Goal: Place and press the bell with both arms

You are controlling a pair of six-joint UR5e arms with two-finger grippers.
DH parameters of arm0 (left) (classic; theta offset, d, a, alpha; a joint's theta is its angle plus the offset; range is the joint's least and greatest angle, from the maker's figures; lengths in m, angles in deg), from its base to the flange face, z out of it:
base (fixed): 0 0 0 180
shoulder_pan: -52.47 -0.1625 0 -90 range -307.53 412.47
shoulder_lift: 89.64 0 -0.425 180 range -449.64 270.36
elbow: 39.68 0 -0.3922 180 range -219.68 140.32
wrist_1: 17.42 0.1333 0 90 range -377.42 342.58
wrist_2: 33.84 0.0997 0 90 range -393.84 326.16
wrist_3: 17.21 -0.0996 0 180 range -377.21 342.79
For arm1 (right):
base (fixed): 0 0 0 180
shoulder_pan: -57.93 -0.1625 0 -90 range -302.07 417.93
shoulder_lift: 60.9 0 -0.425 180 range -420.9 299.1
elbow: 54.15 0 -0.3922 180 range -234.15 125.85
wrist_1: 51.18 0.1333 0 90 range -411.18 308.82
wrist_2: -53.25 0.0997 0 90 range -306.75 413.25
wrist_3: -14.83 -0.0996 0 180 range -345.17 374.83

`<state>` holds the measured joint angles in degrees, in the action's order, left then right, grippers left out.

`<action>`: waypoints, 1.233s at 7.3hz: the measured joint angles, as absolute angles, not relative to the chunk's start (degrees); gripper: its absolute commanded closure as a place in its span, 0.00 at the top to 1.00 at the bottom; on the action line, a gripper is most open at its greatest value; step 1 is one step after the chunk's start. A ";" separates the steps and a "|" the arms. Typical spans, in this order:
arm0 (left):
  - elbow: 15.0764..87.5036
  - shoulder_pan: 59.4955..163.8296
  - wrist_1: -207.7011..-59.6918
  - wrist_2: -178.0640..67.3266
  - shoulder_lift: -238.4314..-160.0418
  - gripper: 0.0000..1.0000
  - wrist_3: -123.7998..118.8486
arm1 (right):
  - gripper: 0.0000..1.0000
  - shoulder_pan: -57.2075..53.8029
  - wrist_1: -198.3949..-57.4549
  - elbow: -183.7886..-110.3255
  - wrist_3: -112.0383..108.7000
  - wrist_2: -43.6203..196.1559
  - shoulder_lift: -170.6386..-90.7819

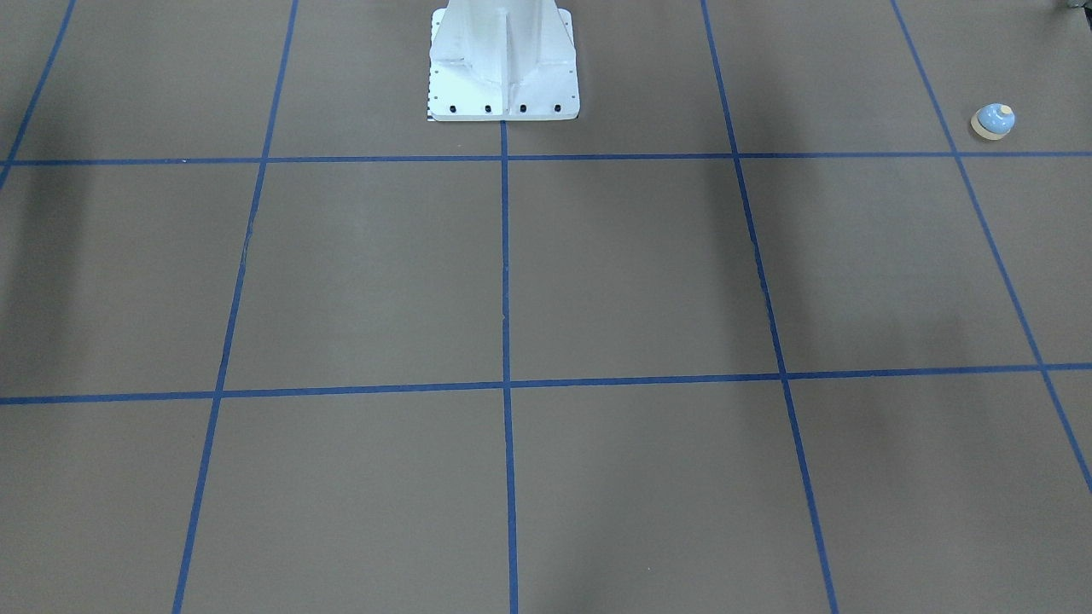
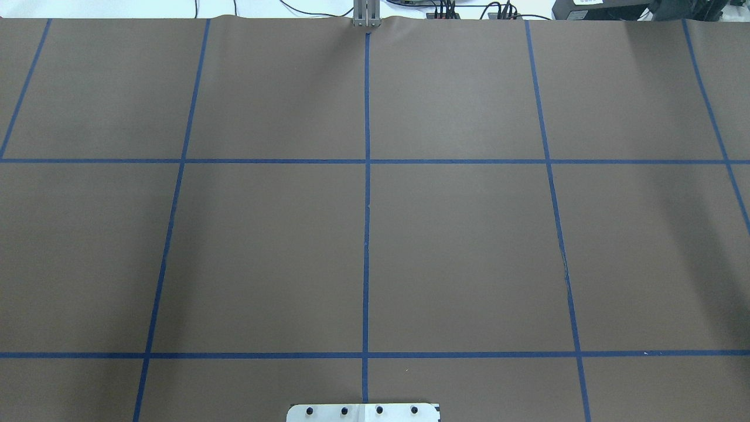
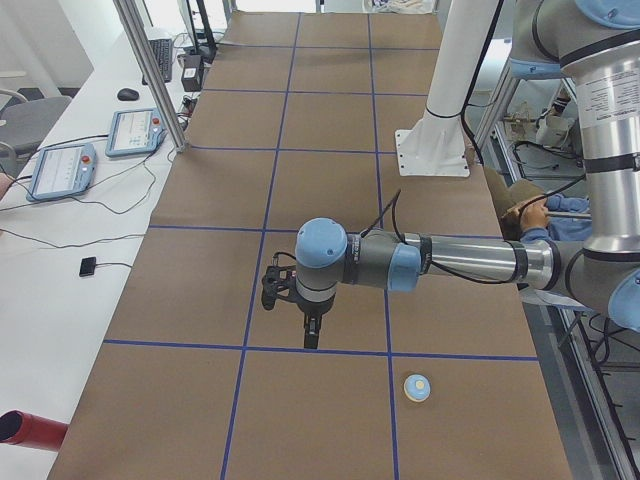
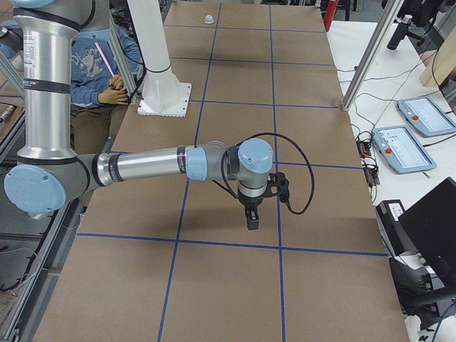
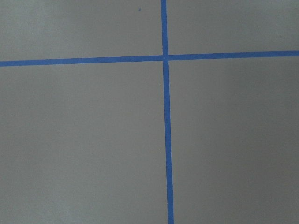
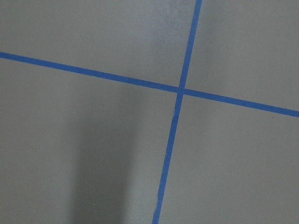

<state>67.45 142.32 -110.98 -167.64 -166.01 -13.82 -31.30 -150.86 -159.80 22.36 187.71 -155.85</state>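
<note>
The small light-blue bell (image 1: 994,120) with a cream button stands upright on the brown table cover near the table's left end. It also shows in the exterior left view (image 3: 417,387) and, tiny, in the exterior right view (image 4: 209,19). My left gripper (image 3: 312,335) points down above a blue tape line, apart from the bell. My right gripper (image 4: 252,219) points down above the table's other half. Both grippers show only in side views, so I cannot tell if they are open or shut. The wrist views show only cover and tape.
The white pedestal base (image 1: 503,68) stands at the robot's edge of the table. A side bench holds teach pendants (image 3: 60,170) beside a metal post (image 3: 150,70). A seated person (image 4: 107,71) is behind the robot. A red cylinder (image 3: 30,430) lies at the bench corner.
</note>
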 measured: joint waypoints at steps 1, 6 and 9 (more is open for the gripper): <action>67.67 142.34 -111.27 -167.71 -165.66 1.00 -13.83 | 1.00 -31.31 -151.76 -160.53 22.50 187.70 -156.32; 67.88 142.07 -112.70 -168.08 -163.95 1.00 -13.97 | 1.00 -31.17 -151.56 -160.94 22.46 187.76 -158.26; 67.93 141.78 -112.60 -168.06 -163.88 1.00 -13.81 | 1.00 -31.11 -150.45 -160.92 22.34 189.66 -158.84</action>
<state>67.93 141.78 -112.60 -168.06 -163.88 -13.81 -31.11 -150.45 -160.92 22.34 189.66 -158.84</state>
